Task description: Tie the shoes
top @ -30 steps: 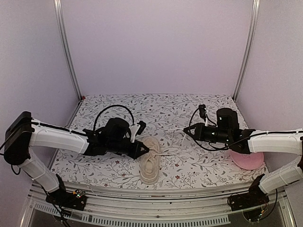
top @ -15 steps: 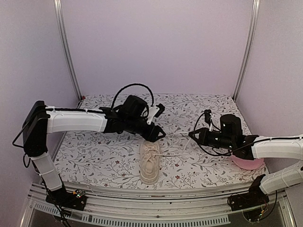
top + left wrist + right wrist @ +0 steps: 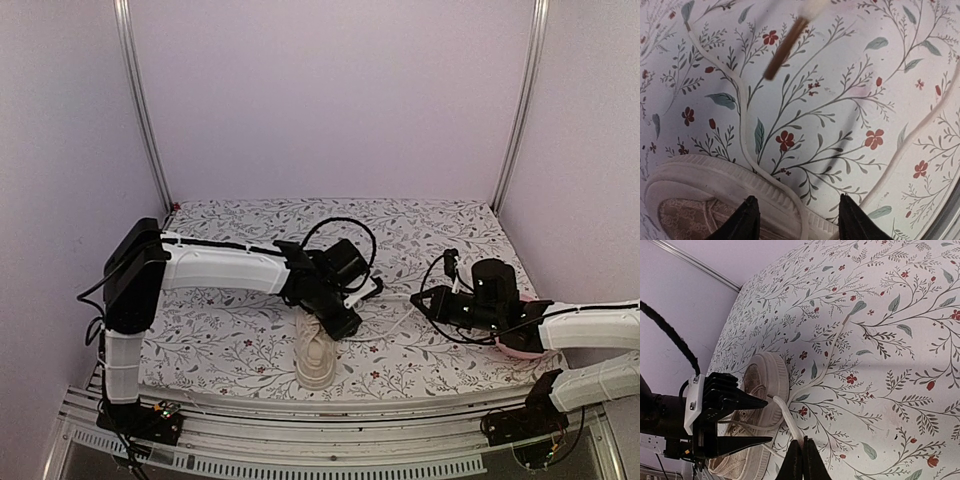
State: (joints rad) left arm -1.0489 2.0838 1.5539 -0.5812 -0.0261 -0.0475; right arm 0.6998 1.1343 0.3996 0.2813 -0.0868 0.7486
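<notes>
Left arm reaches in from the left wall side, across the flowered table (image 3: 220, 340) to the middle. Left gripper (image 3: 797, 200) hangs low over the far end of the sneaker (image 3: 313, 355). Its fingers (image 3: 747, 222) stand apart, one either side of the sole rim, with nothing pinched between them.

Sneaker: cream, sits centre front, lengthways, one end toward the near edge of the table. Sole flat on the cloth. Inner lining just visible at the end under the left gripper.

Laces: one lace (image 3: 742, 125) trails loose off the shoe's far end, snaking away over the cloth. A brown tip (image 3: 785, 47) shows blurred at the top of the left wrist view; cannot tell which lace it ends.

Second lace (image 3: 785, 420) leaves the sneaker and runs rightward, straight into the right gripper (image 3: 800, 447). Those fingers (image 3: 792, 462) are pressed together on it.

Right gripper sits raised above the table, right of the shoe and well apart from it, pointing back toward it.

Far right: pink plate (image 3: 522, 350), mostly hidden beneath the right forearm.
</notes>
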